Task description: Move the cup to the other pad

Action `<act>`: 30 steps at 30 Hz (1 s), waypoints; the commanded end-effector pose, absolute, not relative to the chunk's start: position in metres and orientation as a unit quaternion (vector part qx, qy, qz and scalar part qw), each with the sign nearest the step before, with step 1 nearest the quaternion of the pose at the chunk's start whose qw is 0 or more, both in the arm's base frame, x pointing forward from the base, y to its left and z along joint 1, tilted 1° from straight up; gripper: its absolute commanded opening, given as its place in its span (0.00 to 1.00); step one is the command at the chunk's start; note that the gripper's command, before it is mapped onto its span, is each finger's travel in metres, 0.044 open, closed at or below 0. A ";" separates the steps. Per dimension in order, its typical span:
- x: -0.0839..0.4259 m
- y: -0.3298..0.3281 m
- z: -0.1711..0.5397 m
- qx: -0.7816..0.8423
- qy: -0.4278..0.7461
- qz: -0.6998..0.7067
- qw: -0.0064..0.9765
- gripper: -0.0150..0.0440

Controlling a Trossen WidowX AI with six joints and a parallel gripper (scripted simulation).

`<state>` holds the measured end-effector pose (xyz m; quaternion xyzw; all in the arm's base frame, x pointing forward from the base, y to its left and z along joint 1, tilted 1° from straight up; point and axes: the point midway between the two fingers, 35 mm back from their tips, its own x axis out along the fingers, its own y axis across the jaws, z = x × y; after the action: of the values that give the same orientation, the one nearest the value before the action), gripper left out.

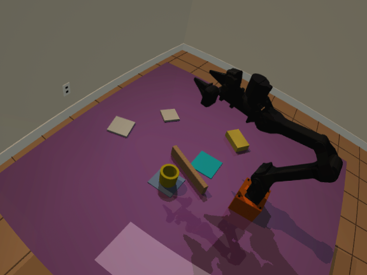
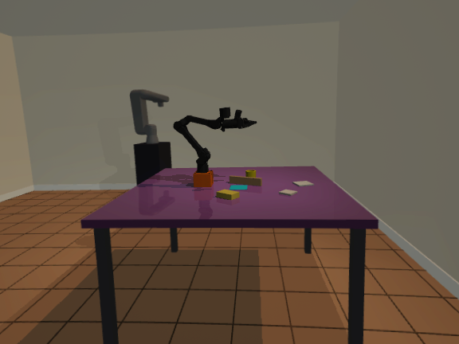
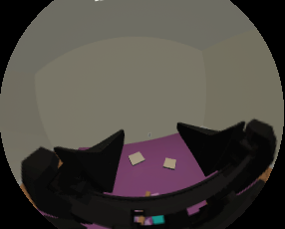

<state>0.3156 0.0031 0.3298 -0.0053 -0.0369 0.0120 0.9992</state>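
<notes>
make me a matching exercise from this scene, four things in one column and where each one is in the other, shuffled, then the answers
Things:
1. yellow cup
2. wooden bar
3. yellow block
4. gripper

Places:
A. raised high above the table, fingers apart, holding nothing
B. lying between the cup and the teal pad
C. standing upright on the grey-blue pad
D. lying on the table beyond the teal pad, on the arm's side

Pairs: 1-C, 2-B, 3-D, 4-A
</notes>
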 end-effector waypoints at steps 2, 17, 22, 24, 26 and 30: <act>0.322 0.008 0.319 0.019 -0.008 0.020 1.000 0.84; 0.308 0.115 0.089 0.323 0.564 -0.172 0.741 0.54; 0.276 0.127 0.058 0.312 0.624 -0.288 0.655 0.54; 0.275 0.127 0.057 0.312 0.625 -0.292 0.653 0.54; 0.275 0.127 0.057 0.312 0.625 -0.292 0.653 0.54; 0.275 0.127 0.057 0.312 0.625 -0.292 0.653 0.54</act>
<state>0.2744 0.1268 0.0574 0.3107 0.6260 -0.2806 0.6579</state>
